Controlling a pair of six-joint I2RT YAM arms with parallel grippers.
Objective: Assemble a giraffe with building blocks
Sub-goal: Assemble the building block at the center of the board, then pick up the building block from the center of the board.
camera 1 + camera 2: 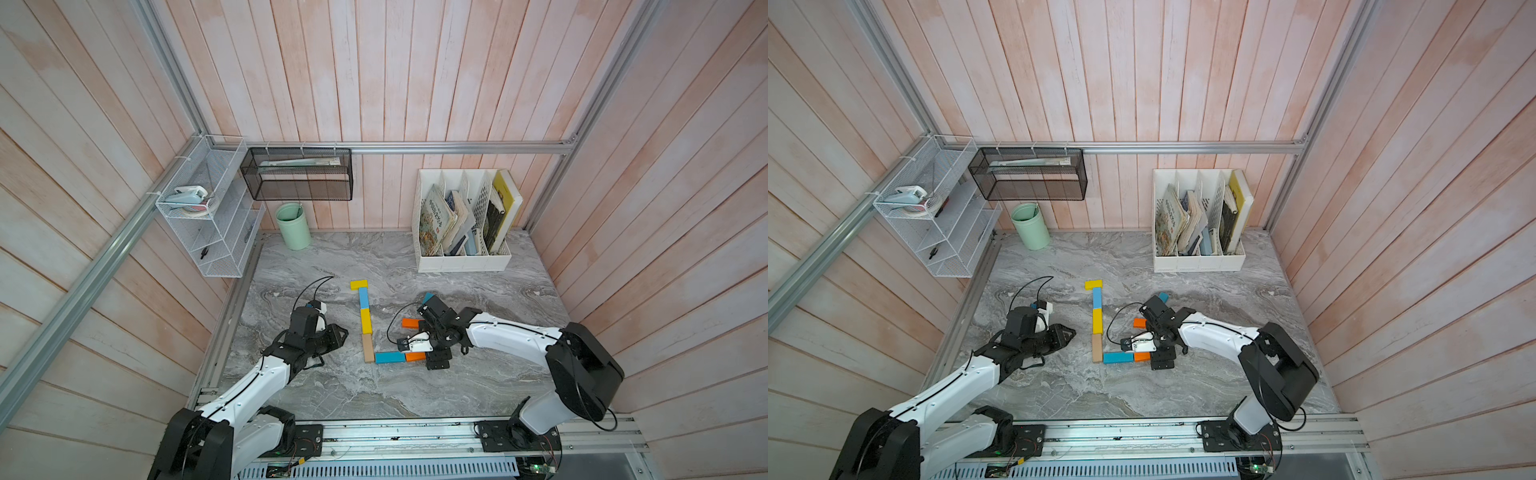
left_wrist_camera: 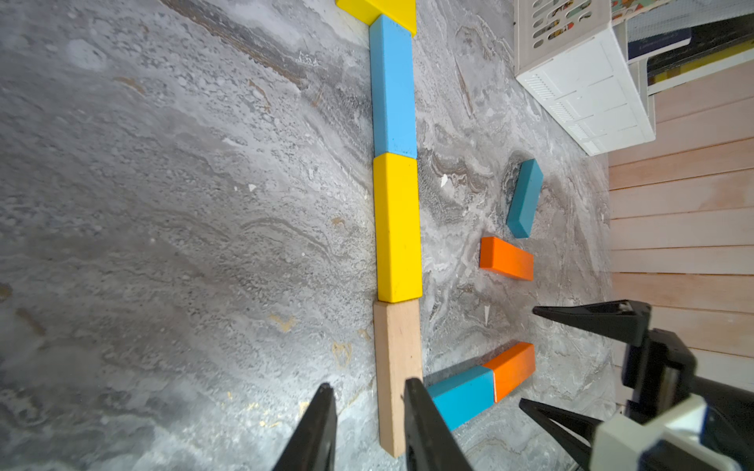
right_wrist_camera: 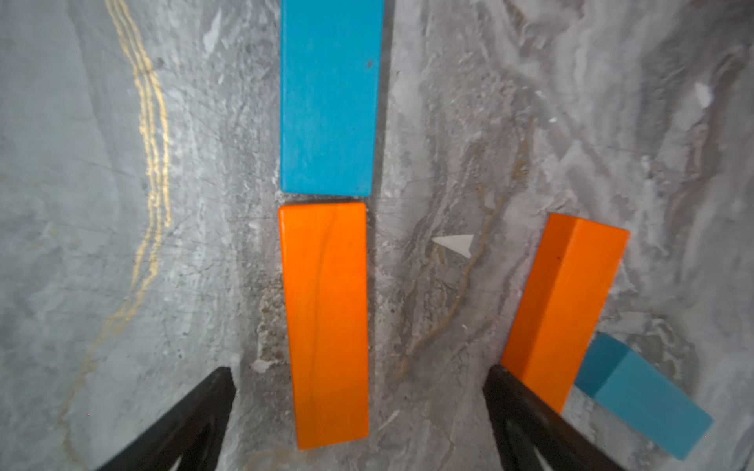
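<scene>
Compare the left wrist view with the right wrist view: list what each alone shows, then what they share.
Left wrist only: yellow head, light-blue block, yellow block, tan block, file box, left gripper. Right wrist only: a long gold vein in the tabletop. Both: blue back block and orange back block end to end, loose orange block, teal block, and the open right gripper astride the orange back block.

Left claw [image 2: 369, 383] low, jaws narrowly parted, gripping nothing; right claw [image 3: 359, 369] low, jaws spread wide; both arms extended inward
</scene>
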